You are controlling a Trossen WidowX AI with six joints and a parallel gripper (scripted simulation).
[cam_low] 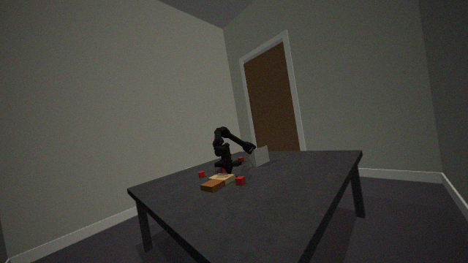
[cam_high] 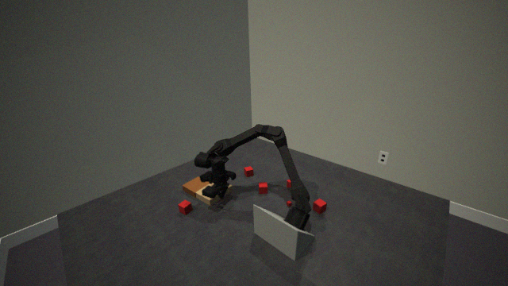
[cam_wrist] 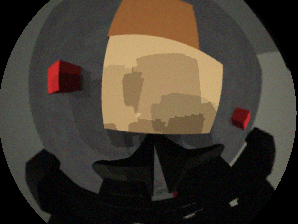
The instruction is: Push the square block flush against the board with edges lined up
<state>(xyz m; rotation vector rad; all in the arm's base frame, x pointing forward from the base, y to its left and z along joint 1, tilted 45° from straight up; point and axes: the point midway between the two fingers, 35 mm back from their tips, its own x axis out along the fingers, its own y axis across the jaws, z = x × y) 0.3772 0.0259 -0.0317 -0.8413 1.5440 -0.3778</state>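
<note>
The orange-brown square block (cam_high: 195, 185) (cam_low: 213, 185) (cam_wrist: 155, 20) and the light tan board (cam_high: 206, 198) (cam_low: 227, 178) (cam_wrist: 160, 47) lie flat on the table. One whole side of the block meets a side of the wider board, with no gap visible. Their left edges look even in the wrist view; on the right the board reaches further out. My gripper (cam_high: 223, 196) (cam_low: 229, 172) (cam_wrist: 152, 132) is shut and empty. It points down at the board's side opposite the block; whether the tips touch it I cannot tell. The arm partly hides the board in the top view.
A red cube (cam_high: 185, 207) (cam_low: 240, 180) (cam_wrist: 64, 78) lies off one side of the pair. Another red cube (cam_high: 248, 171) (cam_low: 201, 174) (cam_wrist: 241, 118) lies off the other side. Several more red cubes lie nearer the arm's base. A grey panel (cam_high: 275, 232) (cam_low: 261, 156) stands beside the base.
</note>
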